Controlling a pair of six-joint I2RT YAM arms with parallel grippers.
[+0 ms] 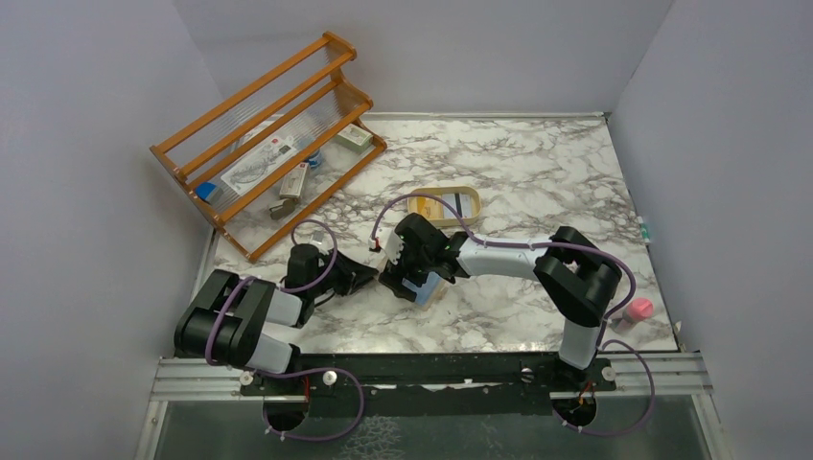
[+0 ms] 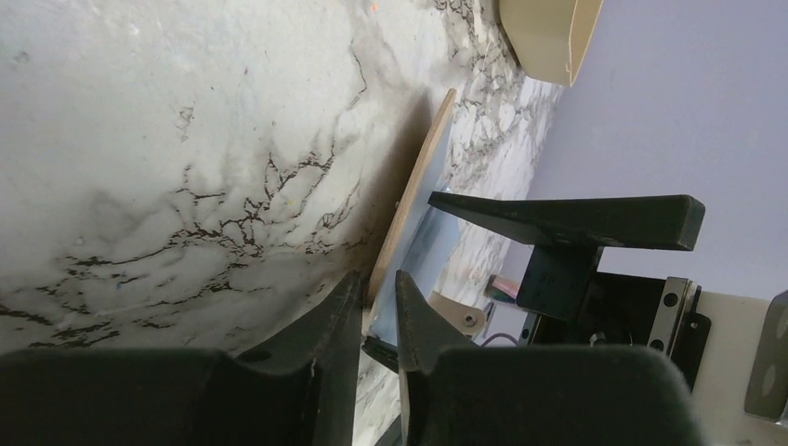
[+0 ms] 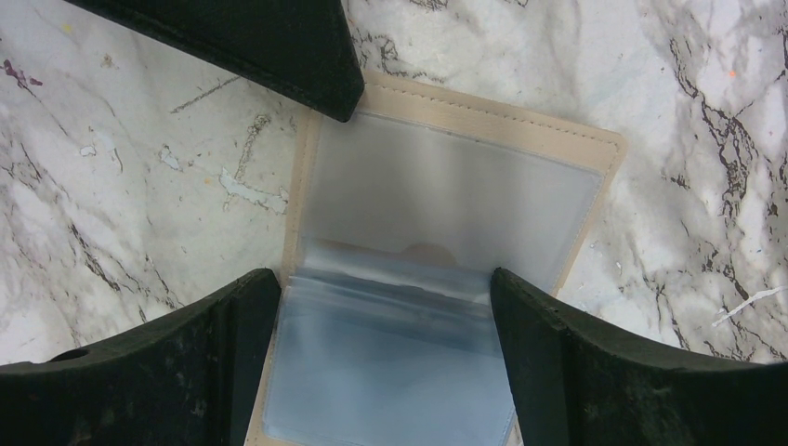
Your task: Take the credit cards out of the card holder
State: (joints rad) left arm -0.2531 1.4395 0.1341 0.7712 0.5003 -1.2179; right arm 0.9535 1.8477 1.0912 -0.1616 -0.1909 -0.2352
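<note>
**My thin pinch could be slipping**

My left claw is pressing almost together. It is looking like it is pinching the thin tan edge of the card holder. My right claw is spreading wide and holding nothing. Its two fingers are standing one on each side of the card holder's see-through pockets, just above them.

The card holder is lying open on the marble table, right between my two claws. The pockets are looking empty to me, but I cannot tell if a card is hiding deep inside. Past the far side of the card holder, a cream tray is holding what look like credit cards.

Here is what I am worrying about:

- My left claw is only catching a little bit of the edge. If it slips, the card holder could be flopping shut or sliding away.
- My right claw could be grabbing a slippery pocket and not a card, and then dragging the whole card holder along.
- My claws are sitting very near each other at the card holder, so they could be bumping together.
</note>
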